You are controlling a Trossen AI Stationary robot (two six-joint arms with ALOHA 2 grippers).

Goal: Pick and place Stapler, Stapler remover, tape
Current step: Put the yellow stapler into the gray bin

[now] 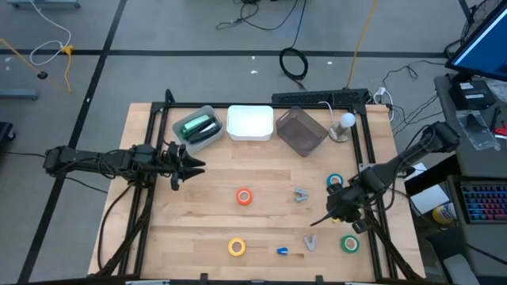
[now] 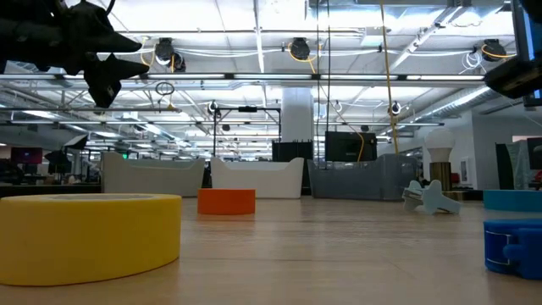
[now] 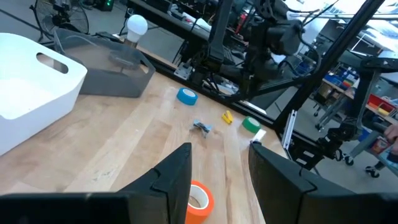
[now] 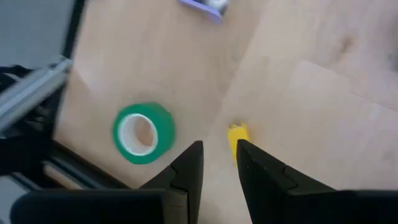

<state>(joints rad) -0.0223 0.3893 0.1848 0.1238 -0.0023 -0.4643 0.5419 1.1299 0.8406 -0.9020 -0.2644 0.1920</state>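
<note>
Hovering near the worktop's right edge, the right gripper (image 4: 219,163) holds nothing, its fingers slightly parted, with the green tape roll (image 4: 143,132) lying just beside it on the wood (image 1: 261,226). The left gripper (image 3: 219,163) waits empty and part open by the left edge, the orange tape roll (image 3: 199,200) just ahead of it.

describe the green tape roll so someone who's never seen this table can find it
Go to the wooden table and its front right corner, under the right arm. The green tape roll lies flat there beside the black frame rail, just beyond the right gripper. It is the only green ring; the blue roll sits farther back, the yellow and orange ones lie leftward.
</note>
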